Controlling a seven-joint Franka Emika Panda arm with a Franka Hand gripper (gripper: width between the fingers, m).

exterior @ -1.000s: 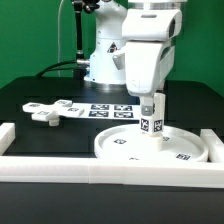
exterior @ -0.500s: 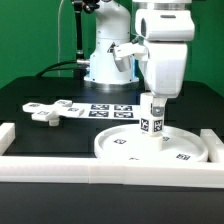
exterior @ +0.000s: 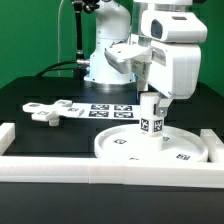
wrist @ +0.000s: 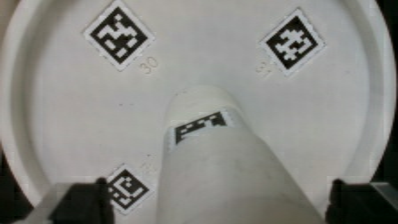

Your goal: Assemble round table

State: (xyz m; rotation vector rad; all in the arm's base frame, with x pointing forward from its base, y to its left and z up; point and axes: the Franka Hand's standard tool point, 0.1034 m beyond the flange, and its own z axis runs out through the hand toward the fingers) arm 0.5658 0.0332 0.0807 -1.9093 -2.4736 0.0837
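The large rimmed round disc [exterior: 120, 150] lies flat on the black table near the front rail. The short cylinder leg [exterior: 150, 120] stands upright on its middle, with tags on its side. My gripper [exterior: 150, 97] is straight above the leg, its fingers down around the leg's top. In the wrist view the leg [wrist: 222, 150] rises between my two dark fingertips [wrist: 80, 200], with a gap on each side. The gripper [wrist: 222, 205] is open. The disc [wrist: 196, 50] fills the rest of that view. The cross-shaped foot piece [exterior: 50, 108] lies at the exterior view's left.
The marker board [exterior: 105, 110] lies behind the disc. Long white border rails run along the front [exterior: 90, 170] and at the two sides [exterior: 8, 133]. The robot base [exterior: 105, 55] stands at the back.
The hand has turned about its upright axis above the leg, its body swinging toward the exterior view's right. The leg, disc and foot piece have not moved.
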